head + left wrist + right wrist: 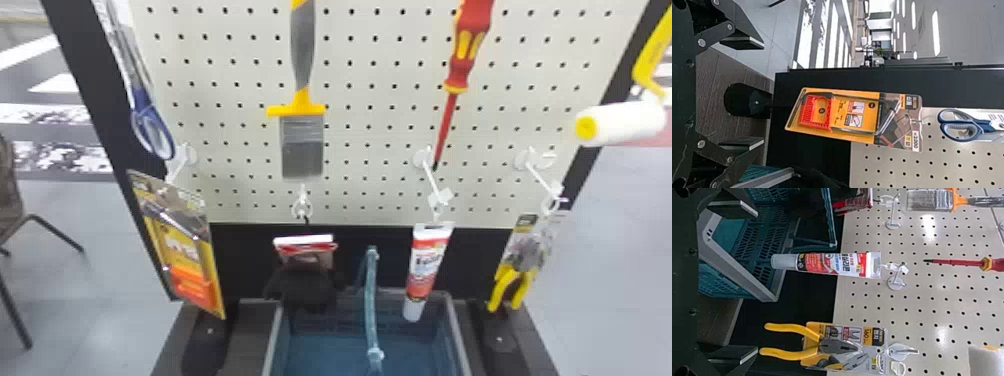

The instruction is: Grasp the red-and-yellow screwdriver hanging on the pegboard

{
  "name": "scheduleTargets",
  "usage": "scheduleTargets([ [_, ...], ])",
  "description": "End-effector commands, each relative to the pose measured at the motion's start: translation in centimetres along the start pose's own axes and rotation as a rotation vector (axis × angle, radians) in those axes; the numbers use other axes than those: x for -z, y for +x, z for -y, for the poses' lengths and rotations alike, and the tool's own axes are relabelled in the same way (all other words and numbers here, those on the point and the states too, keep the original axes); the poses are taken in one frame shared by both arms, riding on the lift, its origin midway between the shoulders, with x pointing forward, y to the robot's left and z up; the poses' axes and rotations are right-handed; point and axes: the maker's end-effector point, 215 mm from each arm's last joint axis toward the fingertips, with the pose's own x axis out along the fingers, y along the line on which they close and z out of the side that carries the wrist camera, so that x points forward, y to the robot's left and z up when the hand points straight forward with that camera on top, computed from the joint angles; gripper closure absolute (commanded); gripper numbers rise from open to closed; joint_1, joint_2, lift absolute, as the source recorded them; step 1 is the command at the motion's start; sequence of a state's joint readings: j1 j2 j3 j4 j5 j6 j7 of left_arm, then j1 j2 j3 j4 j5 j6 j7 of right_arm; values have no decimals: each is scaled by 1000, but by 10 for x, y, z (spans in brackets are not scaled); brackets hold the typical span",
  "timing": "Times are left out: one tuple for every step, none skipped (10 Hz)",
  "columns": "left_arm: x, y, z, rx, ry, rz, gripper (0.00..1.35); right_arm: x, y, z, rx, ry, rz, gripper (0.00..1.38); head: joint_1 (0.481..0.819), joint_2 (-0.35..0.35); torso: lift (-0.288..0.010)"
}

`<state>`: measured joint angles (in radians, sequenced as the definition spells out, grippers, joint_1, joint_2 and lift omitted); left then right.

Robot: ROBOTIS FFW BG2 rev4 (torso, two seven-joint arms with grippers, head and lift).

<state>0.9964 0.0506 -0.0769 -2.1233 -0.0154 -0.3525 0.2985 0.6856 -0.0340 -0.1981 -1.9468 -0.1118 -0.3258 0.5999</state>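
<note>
The red-and-yellow screwdriver (460,60) hangs on the pegboard right of the middle, handle up and tip down, slightly tilted. In the right wrist view the screwdriver (961,262) lies well beyond my right gripper (756,282), whose two fingers stand wide apart and hold nothing. My left gripper (760,93) is also open and empty, in front of the packaged saw at the board's left side, far from the screwdriver.
The pegboard (370,85) also carries a paint brush (302,145), scissors (150,125), a packaged saw (182,250), a glue tube (426,265), yellow-handled pliers (512,285) and a paint roller (620,122). White hooks (430,172) jut forward. A blue basket (325,350) stands below.
</note>
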Motion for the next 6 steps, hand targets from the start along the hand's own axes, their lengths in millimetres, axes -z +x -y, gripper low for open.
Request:
scheduleTargets([
  [1,0,1,0,-1,-1,414,-2,2,2,2,-2,28,88,549,0,-100],
  [1,0,1,0,0,-3,414,-4,2,2,2,-2,54,82,549,0,-100],
  [2,0,0,0,2,-3,414,-7,8,-3,-18,5,86,65,549,0,-100],
  [1,1,0,-1,3,-1,414,-9,18,-10,-43,23,118,64,549,0,-100],
  [0,1,1,1,2,2,414,-19,27,-18,-69,22,150,64,549,0,-100],
  [0,2,1,-1,2,4,414,-24,29,-19,-69,27,168,64,549,0,-100],
])
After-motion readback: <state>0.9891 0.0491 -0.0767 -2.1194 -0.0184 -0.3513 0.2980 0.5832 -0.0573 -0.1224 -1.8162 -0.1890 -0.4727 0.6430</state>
